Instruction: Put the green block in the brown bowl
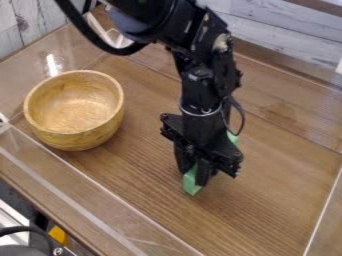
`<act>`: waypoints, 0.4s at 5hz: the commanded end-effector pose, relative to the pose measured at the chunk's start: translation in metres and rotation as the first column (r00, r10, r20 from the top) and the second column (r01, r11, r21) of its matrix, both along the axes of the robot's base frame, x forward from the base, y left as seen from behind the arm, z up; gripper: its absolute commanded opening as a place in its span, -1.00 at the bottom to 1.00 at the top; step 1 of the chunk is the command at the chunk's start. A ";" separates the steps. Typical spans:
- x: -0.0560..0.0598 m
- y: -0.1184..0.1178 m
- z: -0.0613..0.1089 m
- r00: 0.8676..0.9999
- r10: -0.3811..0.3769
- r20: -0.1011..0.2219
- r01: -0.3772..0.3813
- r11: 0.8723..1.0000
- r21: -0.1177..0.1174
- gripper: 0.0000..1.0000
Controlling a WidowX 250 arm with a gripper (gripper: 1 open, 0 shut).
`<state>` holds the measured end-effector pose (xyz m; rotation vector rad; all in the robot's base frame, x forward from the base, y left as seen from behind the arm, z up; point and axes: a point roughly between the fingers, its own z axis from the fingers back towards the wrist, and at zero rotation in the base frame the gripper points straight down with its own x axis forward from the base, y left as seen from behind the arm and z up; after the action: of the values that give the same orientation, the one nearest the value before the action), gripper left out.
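The green block (195, 181) lies on the wooden table right of centre, its near end showing below the fingers and a sliver of its far end beside the wrist. My gripper (202, 168) points straight down over it, and its black fingers are shut on the green block's sides. The block still rests on the table. The brown bowl (75, 109) stands at the left, round, light wood, hollow and holding nothing, well apart from the gripper.
A clear plastic wall (80, 190) runs along the table's near edge and left side. The black arm (174, 30) reaches in from the top centre. Bare wooden table (287, 190) lies to the right of the gripper and between gripper and bowl.
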<state>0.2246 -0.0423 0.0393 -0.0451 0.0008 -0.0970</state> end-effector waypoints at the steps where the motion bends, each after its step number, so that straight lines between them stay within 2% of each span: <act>1: 0.004 0.004 0.025 0.998 0.016 0.062 -0.015 1.000 -0.016 -1.00; 2: -0.001 0.017 0.055 0.993 0.050 0.106 -0.048 0.998 -0.027 -1.00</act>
<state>0.2149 -0.0252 0.0831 -0.0620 -0.0610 -0.0504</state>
